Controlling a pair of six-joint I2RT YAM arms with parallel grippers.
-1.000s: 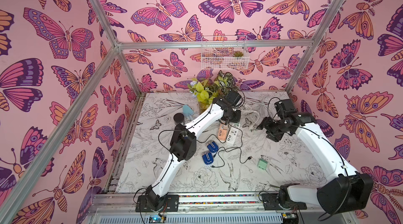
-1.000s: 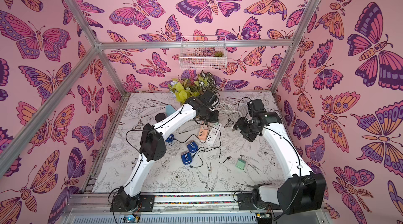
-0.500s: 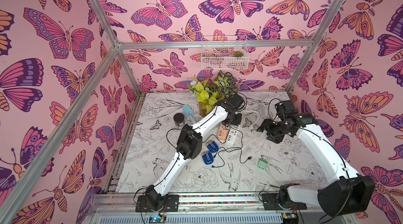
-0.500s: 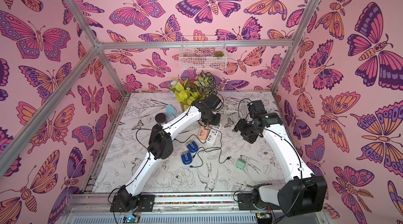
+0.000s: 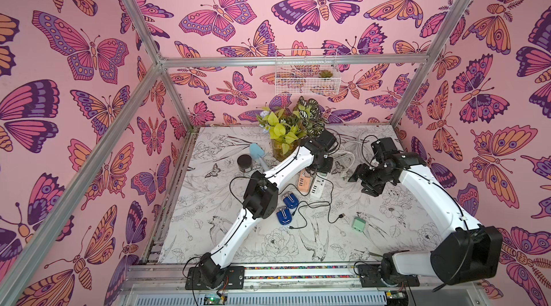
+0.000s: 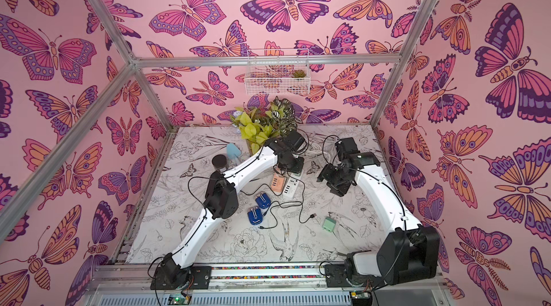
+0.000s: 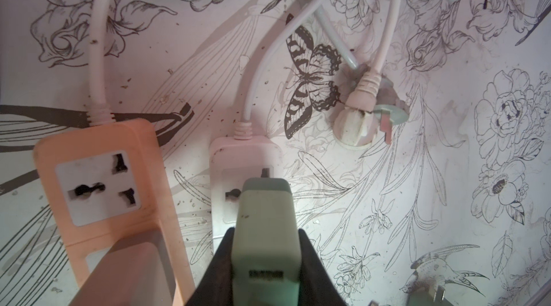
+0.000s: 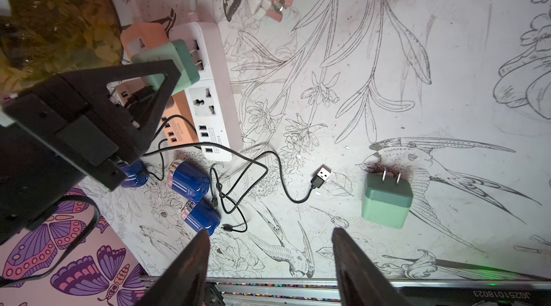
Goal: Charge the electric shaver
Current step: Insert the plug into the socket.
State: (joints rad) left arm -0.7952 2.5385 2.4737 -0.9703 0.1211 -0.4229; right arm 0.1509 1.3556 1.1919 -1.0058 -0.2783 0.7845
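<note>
Our left hand (image 7: 265, 245) grasps the mint-green boxy plastic adapter (image 7: 265, 209), prongs toward the white plastic power strip (image 7: 222, 158) for plugging; our right hand (image 8: 268, 239) hangs released.

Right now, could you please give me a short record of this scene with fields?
Left gripper: shut on green adapter
Plug-in: prongs partly visible at white power strip socket, apparently not fully seated
Right gripper: open, empty, above table
Spare adapter: lying loose, prongs exposed
USB cable: plug end free
Blue shavers: lying beside cable
</note>
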